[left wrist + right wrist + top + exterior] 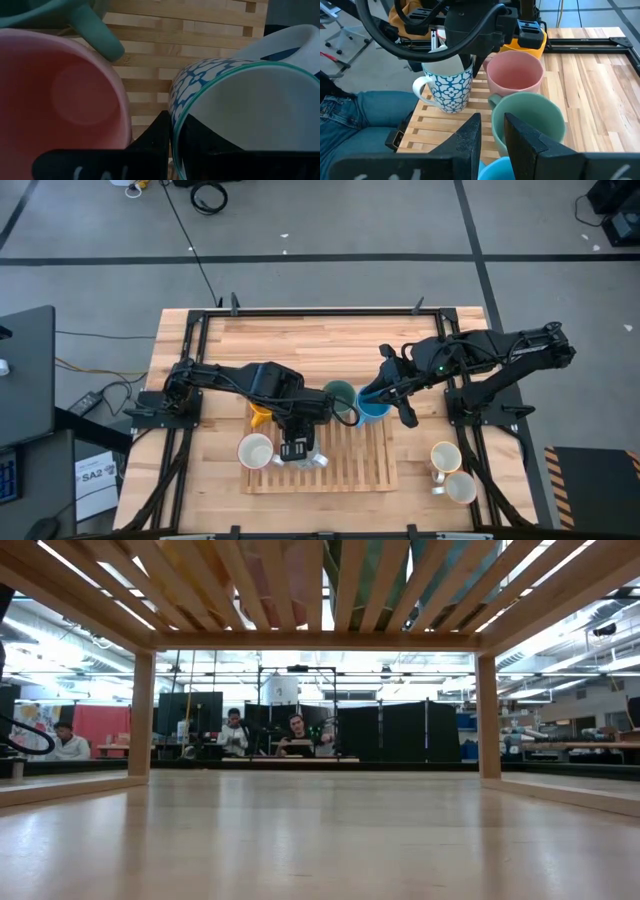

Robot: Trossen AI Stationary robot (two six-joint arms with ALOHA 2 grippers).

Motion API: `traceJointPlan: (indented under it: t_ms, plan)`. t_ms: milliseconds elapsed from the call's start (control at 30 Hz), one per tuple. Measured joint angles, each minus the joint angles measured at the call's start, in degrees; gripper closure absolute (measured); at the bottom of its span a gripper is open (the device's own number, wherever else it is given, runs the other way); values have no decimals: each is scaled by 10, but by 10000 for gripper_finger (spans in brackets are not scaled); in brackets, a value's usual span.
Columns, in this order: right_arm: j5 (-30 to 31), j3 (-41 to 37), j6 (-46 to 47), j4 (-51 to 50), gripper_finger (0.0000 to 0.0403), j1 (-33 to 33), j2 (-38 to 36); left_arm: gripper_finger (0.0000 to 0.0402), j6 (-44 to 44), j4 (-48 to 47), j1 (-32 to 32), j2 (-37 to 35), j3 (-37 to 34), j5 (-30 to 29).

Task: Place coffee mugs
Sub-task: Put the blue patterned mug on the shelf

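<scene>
Left hand (pixel 296 442), lower centre of high view, pinching rim of patterned mug (pixel 447 85) upright on slatted rack (pixel 350 470), pink mug (pixel 515 74) just beside. Right hand (pixel 385 393), centre right, part open above blue mug (pixel 373 408) beside green mug (pixel 338 396).

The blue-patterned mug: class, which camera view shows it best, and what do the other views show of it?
The right wrist view: the blue-patterned mug shows whole there, side, handle and pattern, with the left gripper at its rim. The left wrist view gives its rim, inside, handle and part of its patterned side. In the high view the left arm covers most of it. The low view misses it.
</scene>
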Motion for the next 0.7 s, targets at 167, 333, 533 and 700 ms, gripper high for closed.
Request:
traceJointPlan:
  t_ms: [167, 333, 533, 700]
  plan:
    - [0, 0, 0, 0, 313, 0, 0, 369, 0, 0, 2, 0, 0, 1]
    - [0, 0, 0, 0, 313, 0, 0, 369, 0, 0, 2, 0, 0, 1]
    - [0, 0, 0, 0, 313, 0, 0, 367, 4, 0, 2, 0, 0, 0]
    - [0, 0, 0, 0, 313, 0, 0, 352, 5, 0, 2, 0, 0, 0]
